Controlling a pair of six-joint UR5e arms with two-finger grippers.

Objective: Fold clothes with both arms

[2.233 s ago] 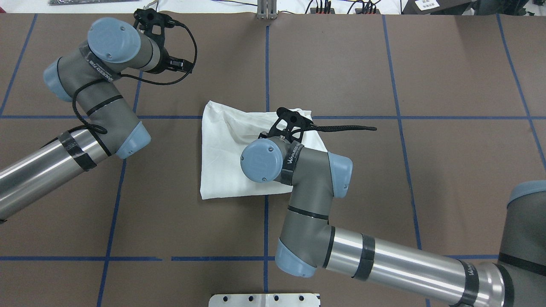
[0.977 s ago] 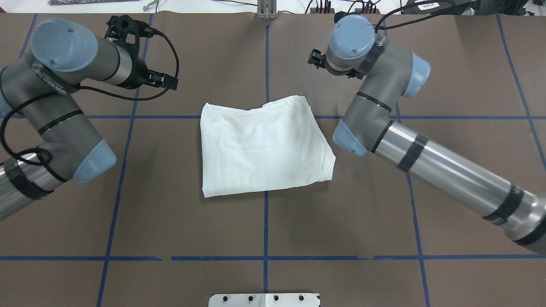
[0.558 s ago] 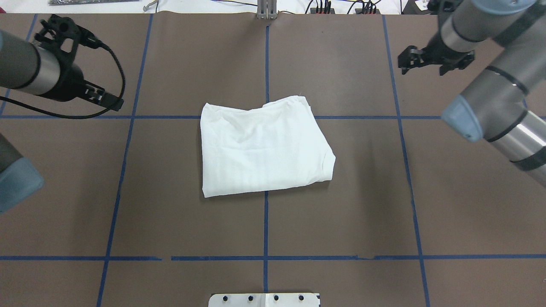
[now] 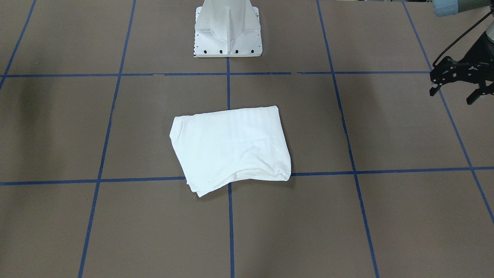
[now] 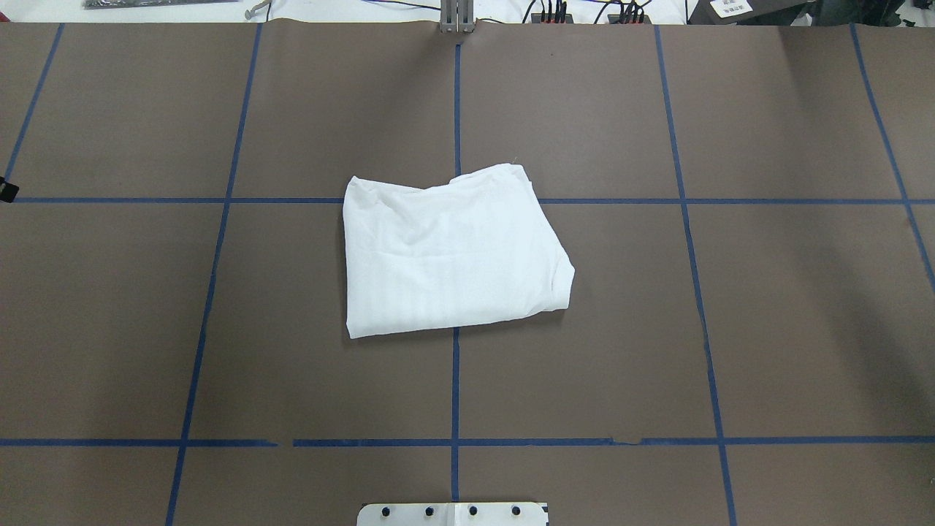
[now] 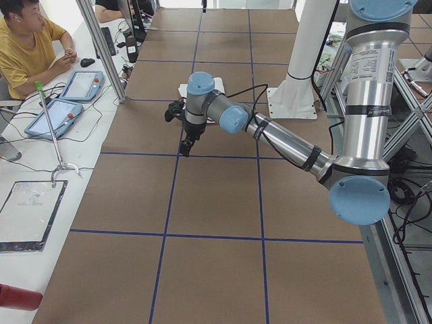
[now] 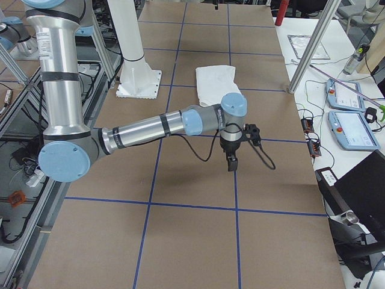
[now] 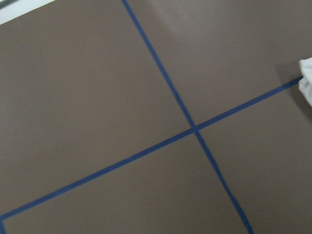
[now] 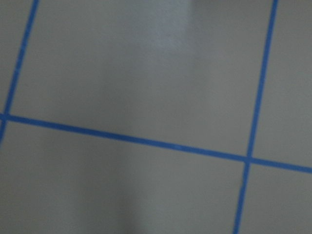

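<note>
The clothes are one white T-shirt [image 5: 453,256], folded into a compact rectangle and lying flat near the table's middle [image 4: 231,148]; nothing touches it. It also shows in the right side view [image 7: 215,81], and one corner reaches the left wrist view [image 8: 307,80]. My left gripper [image 4: 452,94] hangs open and empty far off to the shirt's side; only a black sliver of it [image 5: 6,191] reaches the overhead view's left edge. My right gripper [image 7: 232,161] shows in the right side view and just at the top edge of the left side view, pointing down over bare table, and I cannot tell whether it is open or shut.
The white pedestal base [image 4: 227,34] stands at the robot's edge of the brown, blue-taped table [image 5: 657,329]. A seated person [image 6: 27,47] and teach pendants [image 6: 64,111] are at the side bench beyond the far edge.
The right gripper left the shirt, and both arms swung outward to opposite table ends and out of the overhead view. The shirt has lain still for the last second.
</note>
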